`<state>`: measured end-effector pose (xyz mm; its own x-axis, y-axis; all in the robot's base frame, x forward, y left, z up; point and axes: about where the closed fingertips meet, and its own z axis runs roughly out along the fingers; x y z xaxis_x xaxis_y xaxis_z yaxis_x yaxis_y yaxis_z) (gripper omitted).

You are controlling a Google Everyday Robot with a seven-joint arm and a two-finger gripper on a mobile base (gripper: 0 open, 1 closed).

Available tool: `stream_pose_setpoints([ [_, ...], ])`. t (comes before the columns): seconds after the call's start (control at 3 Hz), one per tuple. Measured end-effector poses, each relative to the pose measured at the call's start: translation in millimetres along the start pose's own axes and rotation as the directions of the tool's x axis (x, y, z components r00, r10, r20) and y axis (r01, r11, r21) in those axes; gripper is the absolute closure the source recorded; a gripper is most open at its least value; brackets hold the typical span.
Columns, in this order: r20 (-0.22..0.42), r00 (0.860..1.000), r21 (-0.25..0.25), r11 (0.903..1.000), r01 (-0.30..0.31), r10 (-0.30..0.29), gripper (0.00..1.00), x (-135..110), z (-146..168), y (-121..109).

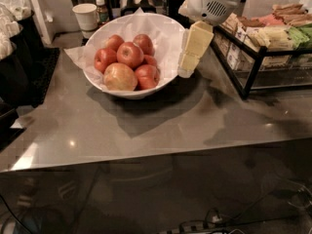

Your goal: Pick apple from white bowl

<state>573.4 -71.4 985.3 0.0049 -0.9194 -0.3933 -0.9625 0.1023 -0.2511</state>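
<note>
The white bowl (168, 77) stands on the grey counter, left of centre, lined with crinkled white paper. It holds several red apples; one glossy red apple (130, 54) lies on top in the middle. A larger yellowish-tan apple (119, 77) lies at the bowl's front. My gripper (185, 70), cream-coloured under a white wrist housing (210, 4), hangs just beside the bowl's right rim, pointing down and left. It holds nothing and touches no apple.
A black wire rack (253, 57) with snack packets stands at the right, close to the arm. A small white paper cup (86, 17) and a small bottle (101, 9) stand behind the bowl. Black containers (19, 57) line the left edge. The counter's front edge (156, 157) runs across the view.
</note>
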Motion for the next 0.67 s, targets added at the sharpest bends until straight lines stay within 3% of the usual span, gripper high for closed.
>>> stream_pose_setpoints([
  [0.67,0.017,1.0,0.028,0.9996,0.002,-0.002,0.0,-7.1,1.6,-0.2],
])
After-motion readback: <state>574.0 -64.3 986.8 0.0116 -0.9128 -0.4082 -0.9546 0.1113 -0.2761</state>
